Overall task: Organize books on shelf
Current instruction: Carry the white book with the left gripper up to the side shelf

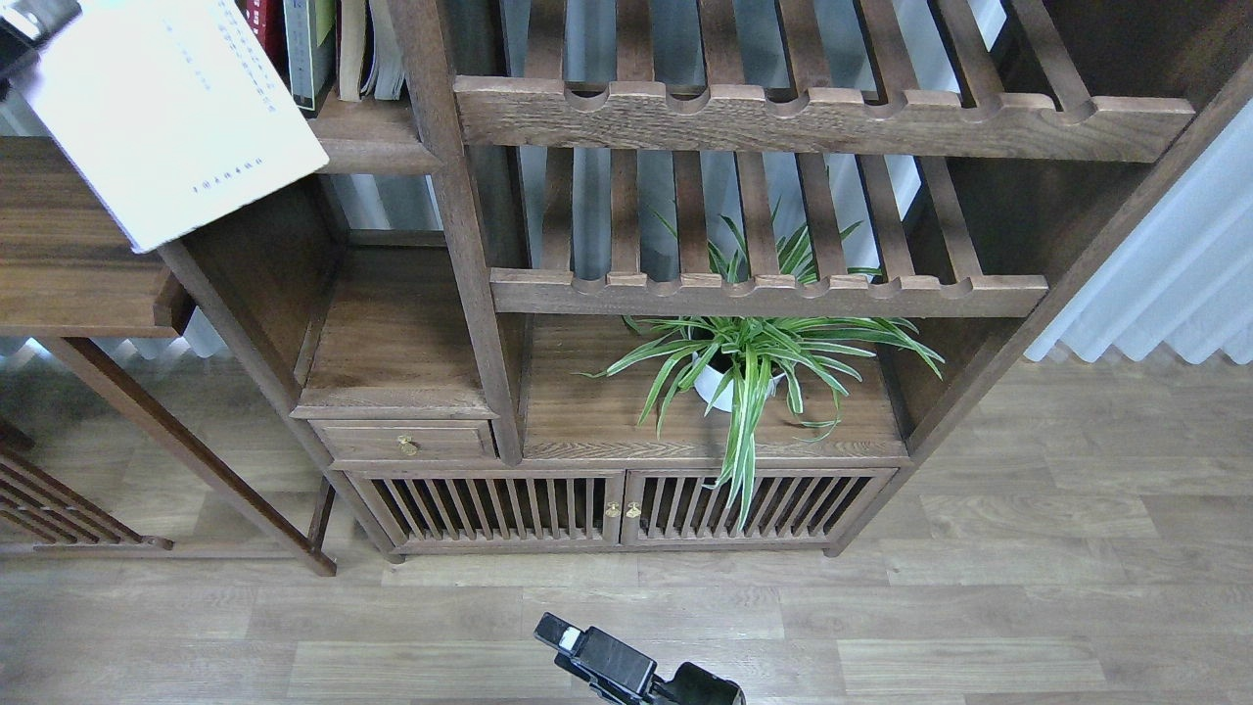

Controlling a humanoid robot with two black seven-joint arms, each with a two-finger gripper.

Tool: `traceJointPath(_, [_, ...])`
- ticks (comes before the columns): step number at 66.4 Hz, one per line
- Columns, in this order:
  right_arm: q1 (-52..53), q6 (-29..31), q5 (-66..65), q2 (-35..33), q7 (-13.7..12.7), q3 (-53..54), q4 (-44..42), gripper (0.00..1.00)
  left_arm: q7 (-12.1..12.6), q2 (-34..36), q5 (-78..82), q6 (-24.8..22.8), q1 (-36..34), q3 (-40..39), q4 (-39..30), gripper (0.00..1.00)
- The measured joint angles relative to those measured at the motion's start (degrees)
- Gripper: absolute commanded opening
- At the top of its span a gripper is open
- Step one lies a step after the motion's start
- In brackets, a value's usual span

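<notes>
Pale book [166, 108] held at upper left — cover bore lines of small dark print near its top and lower edges, too small to read, red book [262, 15] on the shelf [377, 147] — spine carried pale characters, likewise illegible, no other text discernible.

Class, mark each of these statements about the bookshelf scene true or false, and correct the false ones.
1. The pale book is held up at the top left, in front of the shelf. True.
2. The potted plant stands on the floor. False: it stands inside the cabinet, above the slatted doors.
3. The red book stands upright on the shelf. True.
4. The right gripper holds a book. False: it holds nothing, low over the floor.
</notes>
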Motion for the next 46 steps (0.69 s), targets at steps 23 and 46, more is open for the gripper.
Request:
traceJointPath(23, [-0.05,0.00,0.00,0.00,0.05,0.04,-0.02,0.99,5.55,1.41,17.38,-0.01,-10.91,-4.75,5.93,0.04])
traceJointPath(46, [-0.05,0.00,0.00,0.00,0.05,-0.05,0.06,0.99,6.20,-1.60,28.59,0.02,-23.61,-1.22,12.77,0.03])
